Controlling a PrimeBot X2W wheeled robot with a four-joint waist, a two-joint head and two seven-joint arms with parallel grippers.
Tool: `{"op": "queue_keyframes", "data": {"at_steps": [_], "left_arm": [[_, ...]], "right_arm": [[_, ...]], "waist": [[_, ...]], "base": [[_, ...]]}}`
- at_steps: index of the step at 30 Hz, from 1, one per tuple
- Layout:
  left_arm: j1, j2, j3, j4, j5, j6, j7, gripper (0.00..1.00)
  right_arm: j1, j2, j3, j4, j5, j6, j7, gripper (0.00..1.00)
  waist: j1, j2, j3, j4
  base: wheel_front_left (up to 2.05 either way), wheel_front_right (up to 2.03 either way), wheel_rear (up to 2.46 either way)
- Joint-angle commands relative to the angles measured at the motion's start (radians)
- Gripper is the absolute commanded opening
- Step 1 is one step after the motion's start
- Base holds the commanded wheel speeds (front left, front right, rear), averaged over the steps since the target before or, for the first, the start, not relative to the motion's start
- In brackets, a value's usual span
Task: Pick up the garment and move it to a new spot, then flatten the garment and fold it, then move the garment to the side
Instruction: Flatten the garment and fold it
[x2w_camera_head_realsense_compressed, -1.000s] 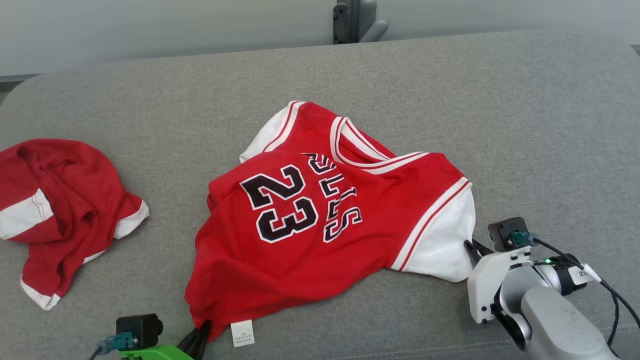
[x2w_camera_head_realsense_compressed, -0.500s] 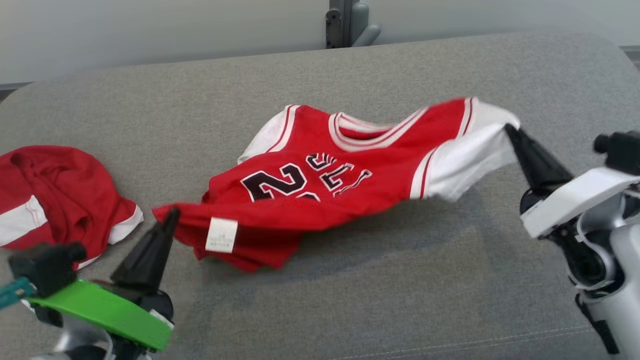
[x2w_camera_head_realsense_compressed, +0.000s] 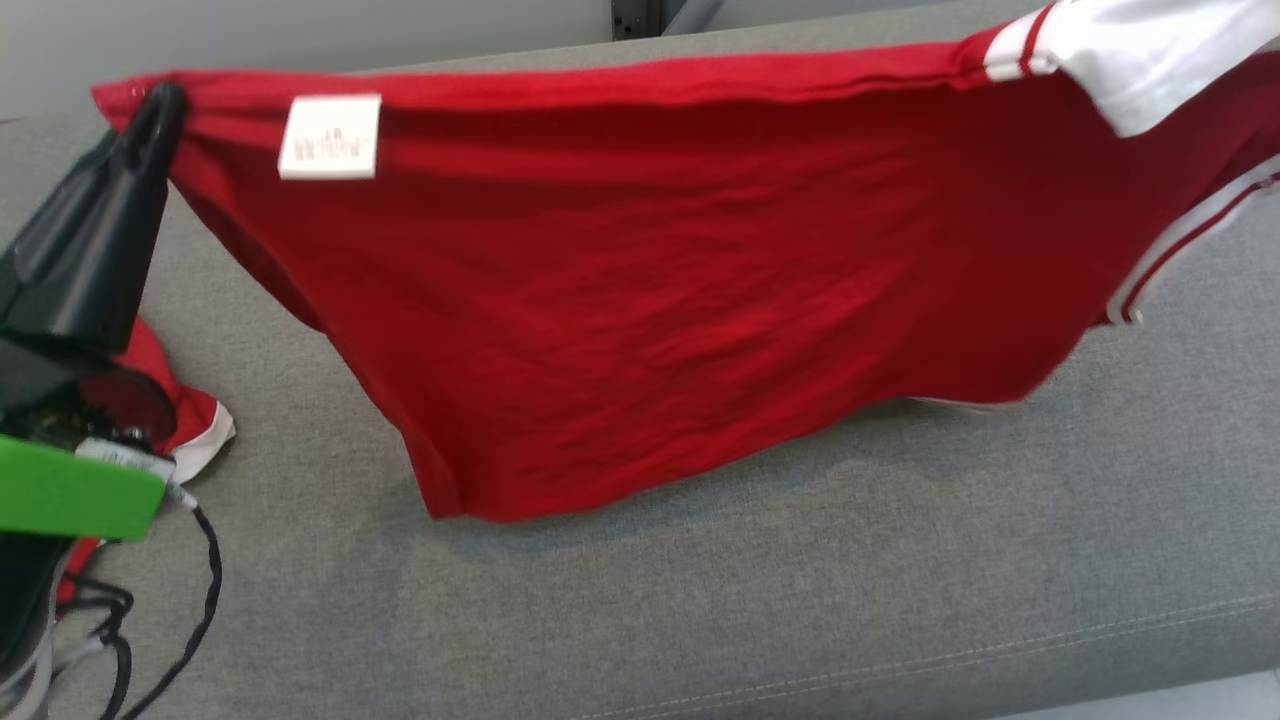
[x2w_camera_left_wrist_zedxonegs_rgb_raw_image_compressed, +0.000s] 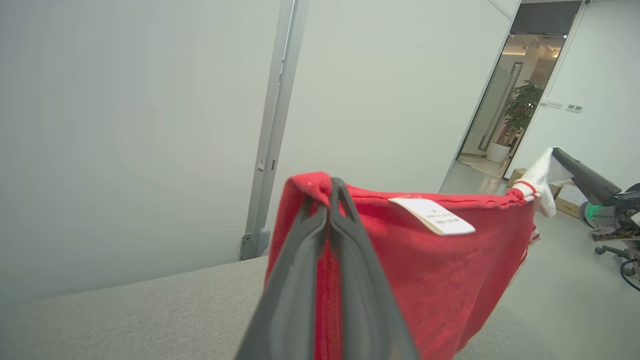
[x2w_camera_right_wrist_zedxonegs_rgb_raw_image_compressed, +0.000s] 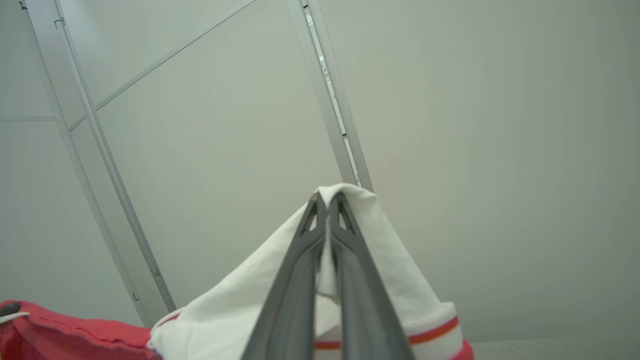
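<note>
1. Head view: the jersey (x2w_camera_head_realsense_compressed: 650, 300) is hanging stretched out in the air above the grey cushion (x2w_camera_head_realsense_compressed: 800, 600)
2. Left gripper (x2w_camera_head_realsense_compressed: 165, 100) is pinching its red corner beside the label (x2w_camera_head_realsense_compressed: 330, 137), jaws closed tight on cloth
3. Right gripper (x2w_camera_right_wrist_zedxonegs_rgb_raw_image_compressed: 327, 197) is clamping the white sleeve (x2w_camera_right_wrist_zedxonegs_rgb_raw_image_compressed: 390, 260), jaws closed tight too

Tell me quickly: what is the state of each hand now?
Left hand: closed, holding the jersey by its red hem.
Right hand: closed, holding the jersey by its white sleeve.
</note>
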Motion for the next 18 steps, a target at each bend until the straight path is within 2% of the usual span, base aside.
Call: {"op": "queue_keyframes", "data": {"at_steps": [1, 3, 5, 9, 13, 18], "left_arm": [[-0.043, -0.001, -0.011, 0.014, -0.01, 0.006, 0.014, 0.0], [-0.139, 0.012, -0.032, 0.059, -0.004, 0.013, 0.047, 0.0], [-0.254, 0.029, -0.063, 0.14, 0.036, 0.003, 0.069, 0.0], [-0.511, 0.012, -0.121, 0.369, 0.128, -0.005, 0.056, 0.0], [-0.759, -0.037, -0.174, 0.608, 0.226, -0.023, -0.025, 0.0], [-1.077, -0.042, -0.213, 0.881, 0.396, -0.041, -0.213, 0.0]], "right_arm": [[-0.033, 0.009, -0.003, 0.006, -0.007, 0.0, 0.017, 0.0], [-0.103, 0.006, -0.014, 0.039, -0.047, 0.0, 0.056, 0.0], [-0.188, 0.012, -0.004, 0.097, -0.096, 0.0, 0.088, 0.0], [-0.406, 0.031, 0.043, 0.278, -0.234, 0.0, 0.097, 0.0], [-0.651, 0.085, 0.09, 0.499, -0.38, 0.0, 0.025, 0.0], [-0.947, 0.15, 0.128, 0.692, -0.526, 0.0, -0.134, 0.0]], "waist": [[0.0, 0.0105, 0.043, -0.006], [0.0, 0.0105, 0.081, -0.002], [0.0, 0.0105, 0.129, 0.003], [0.0, 0.0105, 0.241, -0.004], [0.0, 0.0105, 0.342, -0.012], [0.0, 0.0105, 0.477, -0.024]], "base": [[0.0, 0.0, 0.0], [0.0, 0.0, 0.0], [0.0, 0.0, 0.0], [0.0, 0.0, 0.0], [0.0, 0.0, 0.0], [0.0, 0.0, 0.0]]}}
